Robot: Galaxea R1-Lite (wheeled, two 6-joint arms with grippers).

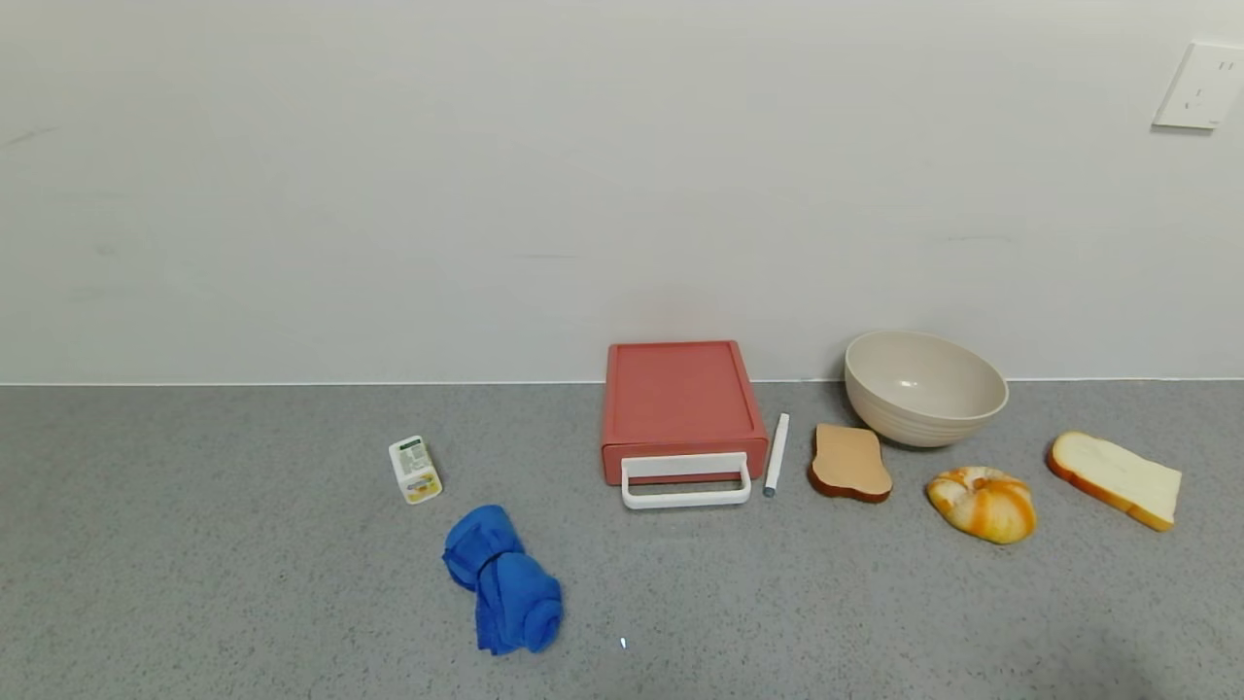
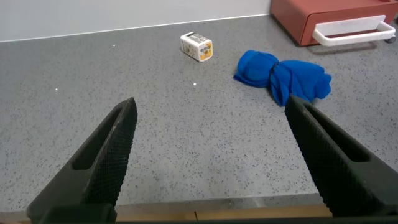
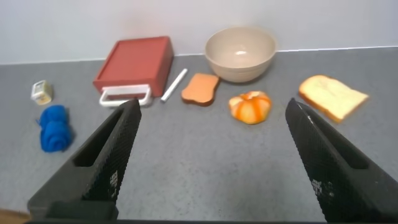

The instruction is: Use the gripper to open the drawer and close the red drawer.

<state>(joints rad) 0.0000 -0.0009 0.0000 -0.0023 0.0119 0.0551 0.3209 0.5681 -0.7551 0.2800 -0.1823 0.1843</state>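
Note:
The coral-red drawer [image 1: 678, 403] sits shut in its low red case against the back wall, its white loop handle [image 1: 685, 481] facing me. It also shows in the left wrist view [image 2: 329, 18] and the right wrist view [image 3: 134, 62]. Neither arm shows in the head view. My left gripper [image 2: 211, 106] is open and empty above the counter's front edge, short of the blue cloth. My right gripper [image 3: 211, 109] is open and empty over bare counter, well in front of the drawer and the food.
A blue cloth [image 1: 503, 578] and a small white carton [image 1: 415, 470] lie left of the drawer. A white pen [image 1: 777, 453], a brown toast slice [image 1: 849, 462], a beige bowl [image 1: 923, 387], an orange bun [image 1: 982, 503] and a white bread slice [image 1: 1114, 478] lie to its right.

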